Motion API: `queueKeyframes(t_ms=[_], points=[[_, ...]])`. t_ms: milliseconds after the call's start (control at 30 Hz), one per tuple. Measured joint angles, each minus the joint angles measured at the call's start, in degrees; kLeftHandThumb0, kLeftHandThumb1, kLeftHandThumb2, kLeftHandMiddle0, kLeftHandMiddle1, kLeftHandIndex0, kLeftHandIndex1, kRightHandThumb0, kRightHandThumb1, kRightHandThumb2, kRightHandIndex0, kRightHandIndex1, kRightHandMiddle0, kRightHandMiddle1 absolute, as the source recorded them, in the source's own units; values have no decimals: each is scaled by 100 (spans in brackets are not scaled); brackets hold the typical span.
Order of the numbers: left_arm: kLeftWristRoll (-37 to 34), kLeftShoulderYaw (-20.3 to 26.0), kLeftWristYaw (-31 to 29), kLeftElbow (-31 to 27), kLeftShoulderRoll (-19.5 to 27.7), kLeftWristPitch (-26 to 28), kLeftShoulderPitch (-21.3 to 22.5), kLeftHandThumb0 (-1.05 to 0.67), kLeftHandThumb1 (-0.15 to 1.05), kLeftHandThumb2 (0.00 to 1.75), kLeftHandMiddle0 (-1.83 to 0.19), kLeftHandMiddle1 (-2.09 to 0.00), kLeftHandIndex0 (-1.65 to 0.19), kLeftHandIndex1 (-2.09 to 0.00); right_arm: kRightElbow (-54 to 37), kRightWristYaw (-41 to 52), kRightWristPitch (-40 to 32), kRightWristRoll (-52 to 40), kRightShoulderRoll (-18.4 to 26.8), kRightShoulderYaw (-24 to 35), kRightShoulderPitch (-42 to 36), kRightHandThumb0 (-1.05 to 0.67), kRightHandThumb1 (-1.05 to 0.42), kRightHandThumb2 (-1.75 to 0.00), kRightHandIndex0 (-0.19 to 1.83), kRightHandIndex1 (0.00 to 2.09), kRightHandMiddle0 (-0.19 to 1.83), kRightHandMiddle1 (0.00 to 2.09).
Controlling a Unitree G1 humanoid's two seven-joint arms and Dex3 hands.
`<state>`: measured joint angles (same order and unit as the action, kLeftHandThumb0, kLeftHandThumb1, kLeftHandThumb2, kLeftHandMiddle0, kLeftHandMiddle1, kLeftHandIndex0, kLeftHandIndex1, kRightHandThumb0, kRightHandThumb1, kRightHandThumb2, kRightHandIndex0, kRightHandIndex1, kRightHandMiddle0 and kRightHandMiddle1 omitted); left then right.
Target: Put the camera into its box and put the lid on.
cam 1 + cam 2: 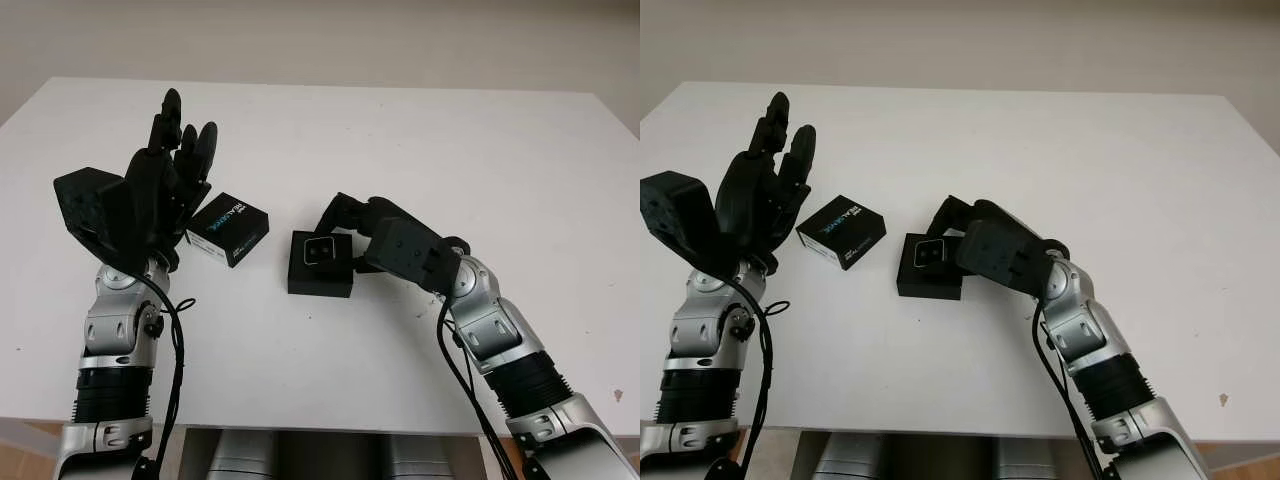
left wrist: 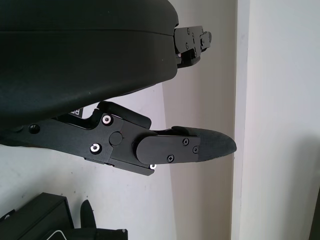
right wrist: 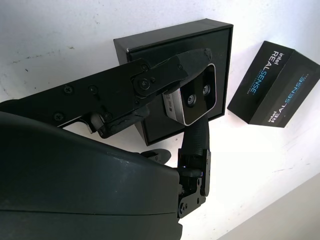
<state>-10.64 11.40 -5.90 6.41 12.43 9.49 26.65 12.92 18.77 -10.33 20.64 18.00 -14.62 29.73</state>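
Observation:
A small silver camera (image 1: 320,250) with a dark lens face is held in my right hand (image 1: 345,240), just above the open black box (image 1: 318,280) near the table's middle. In the right wrist view the fingers (image 3: 170,70) pinch the camera (image 3: 192,100) over the box's black tray (image 3: 220,60). The box lid (image 1: 229,229), black with blue "RealSense" lettering, lies on the table left of the box. My left hand (image 1: 165,170) is raised above the table, left of the lid, open and holding nothing.
The white table (image 1: 420,150) stretches wide behind and to the right of the box. Its front edge runs near my arms, and black cables hang along both forearms.

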Motion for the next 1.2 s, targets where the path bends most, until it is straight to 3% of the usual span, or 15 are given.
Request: queueKeyframes(t_ms=[567, 767, 1200], points=[[-4, 0, -2, 0, -12, 22, -1, -66, 105, 38, 10, -5, 11, -6, 12, 5, 20, -84, -4, -9, -3, -43, -99, -5, 35, 4, 25, 166], [-4, 3, -20, -7, 0, 24, -24, -66, 105, 38, 10, -5, 12, -5, -56, -77, 443, 168, 189, -80, -118, -55, -95, -5, 19, 3, 17, 74], [-2, 5, -65, -17, 47, 25, -28, -66, 105, 37, 9, -6, 9, -6, -442, -508, 1071, 579, 524, -2, -339, -54, -93, -5, 2, 3, 7, 17]])
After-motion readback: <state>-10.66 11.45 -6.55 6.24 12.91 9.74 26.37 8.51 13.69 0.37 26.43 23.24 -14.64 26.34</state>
